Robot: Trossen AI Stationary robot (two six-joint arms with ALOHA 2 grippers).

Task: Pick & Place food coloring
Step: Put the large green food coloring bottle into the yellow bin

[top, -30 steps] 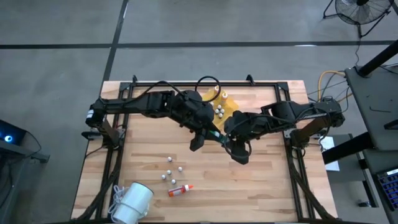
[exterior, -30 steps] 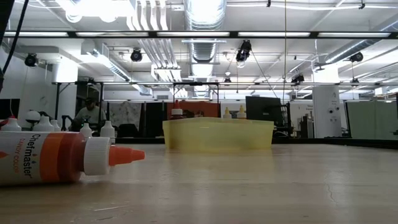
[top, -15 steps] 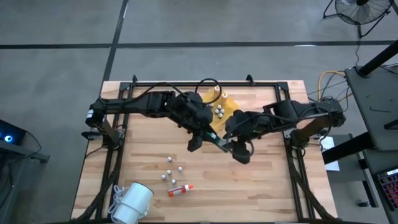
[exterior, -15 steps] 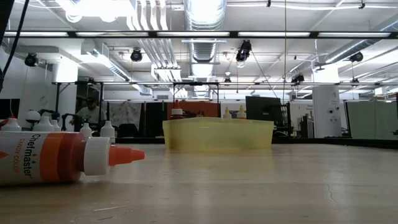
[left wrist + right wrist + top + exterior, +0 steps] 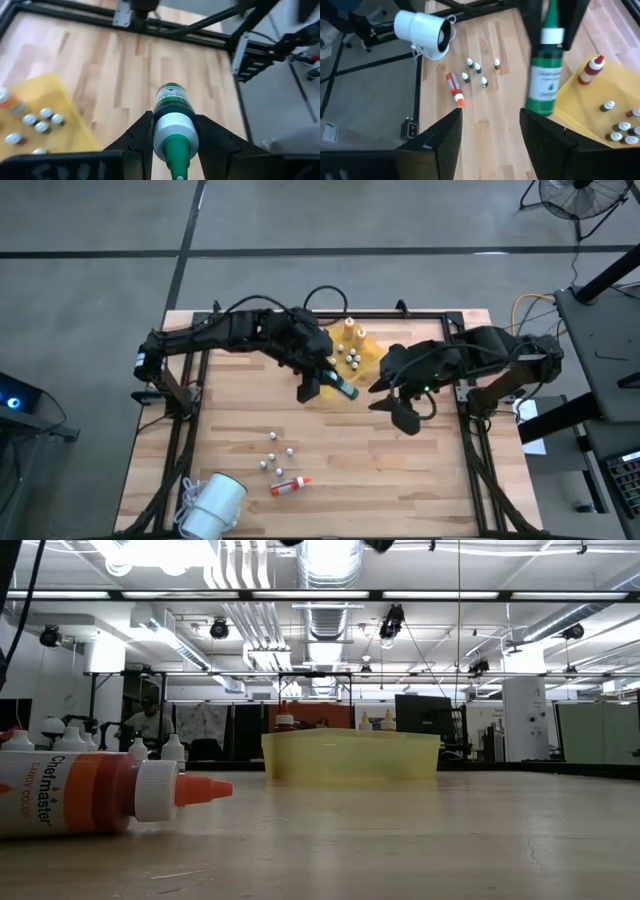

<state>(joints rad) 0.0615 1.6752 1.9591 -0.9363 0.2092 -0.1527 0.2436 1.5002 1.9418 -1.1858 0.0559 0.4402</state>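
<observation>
Green food coloring bottle (image 5: 172,107): white collar, pointed green cap; clamped in the left gripper (image 5: 172,150) above the yellow plastic tray's (image 5: 372,352) near edge.
Right gripper (image 5: 490,132): fingers spread, empty, beside the tray.
Orange-capped bottle (image 5: 95,793): lying on the wooden table (image 5: 440,470).

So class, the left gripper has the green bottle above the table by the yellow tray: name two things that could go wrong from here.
1. The left gripper pinches the green bottle only near its white collar, so the body sticks out unsupported and might swing or slip in transit.
2. The yellow tray already holds large and small bottles; lowering the green one there could knock them over.
The right gripper is open and empty nearby, so the arms could also brush.
</observation>
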